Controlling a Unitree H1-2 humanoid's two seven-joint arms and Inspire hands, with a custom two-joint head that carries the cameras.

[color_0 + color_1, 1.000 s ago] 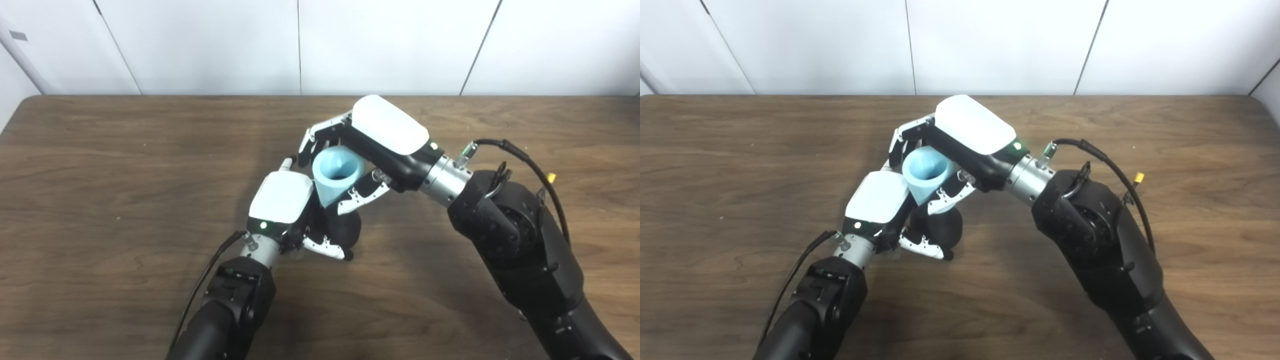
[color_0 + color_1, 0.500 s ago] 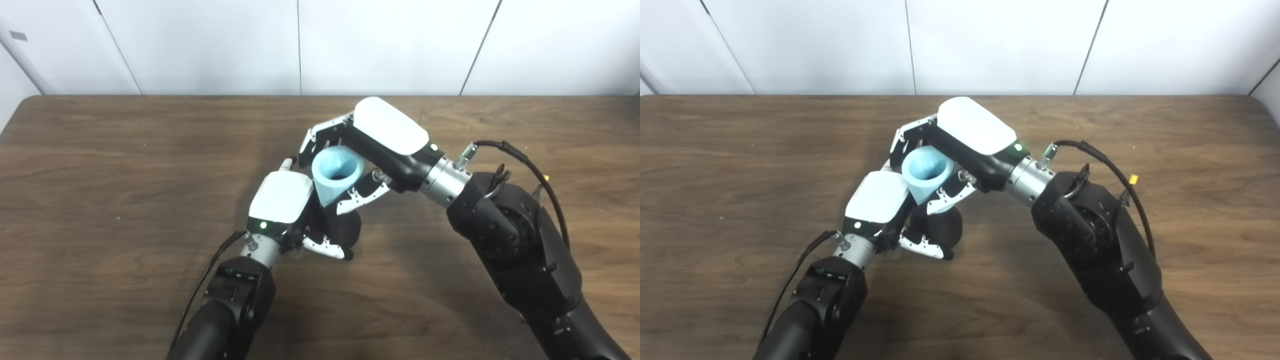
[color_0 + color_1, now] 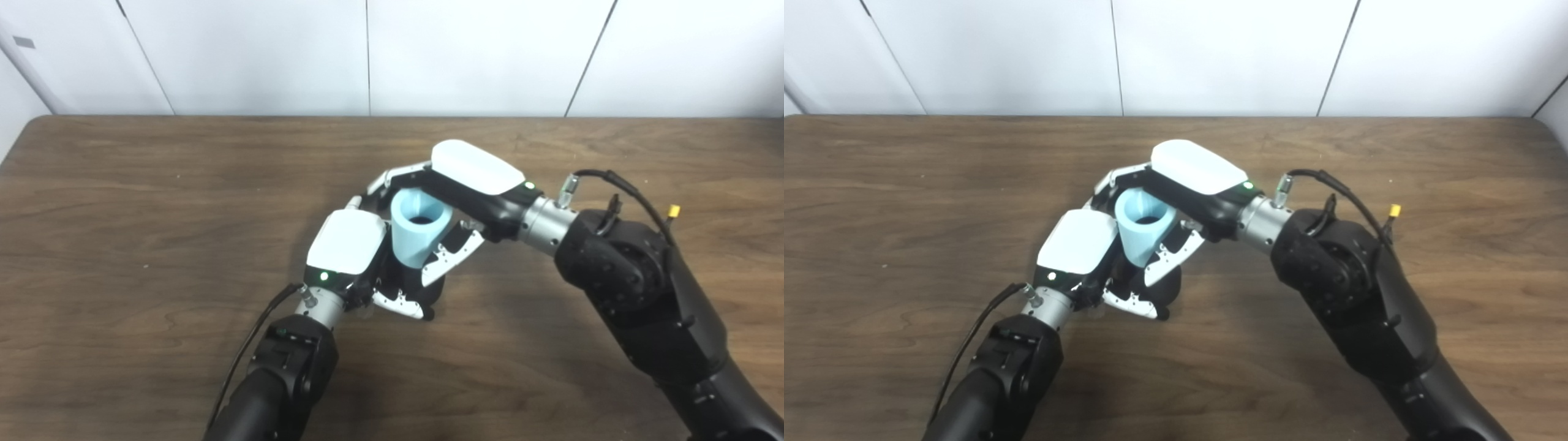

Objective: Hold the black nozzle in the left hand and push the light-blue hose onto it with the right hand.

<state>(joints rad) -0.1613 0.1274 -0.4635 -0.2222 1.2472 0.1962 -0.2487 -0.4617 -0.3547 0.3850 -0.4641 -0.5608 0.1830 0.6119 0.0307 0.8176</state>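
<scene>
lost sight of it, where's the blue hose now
Mid-table, the blue hose sits in the right hand, pressed down beside the left hand.

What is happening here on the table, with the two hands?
The left hand grips a black nozzle just above the wooden table. The right hand holds a light-blue hose upright over it, open end up, lower end down at the nozzle. How far it is pushed on is hidden.

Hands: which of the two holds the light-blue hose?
The right hand, reaching in from the right, grips the light-blue hose; the left hand sits lower, closed on the black nozzle.
</scene>
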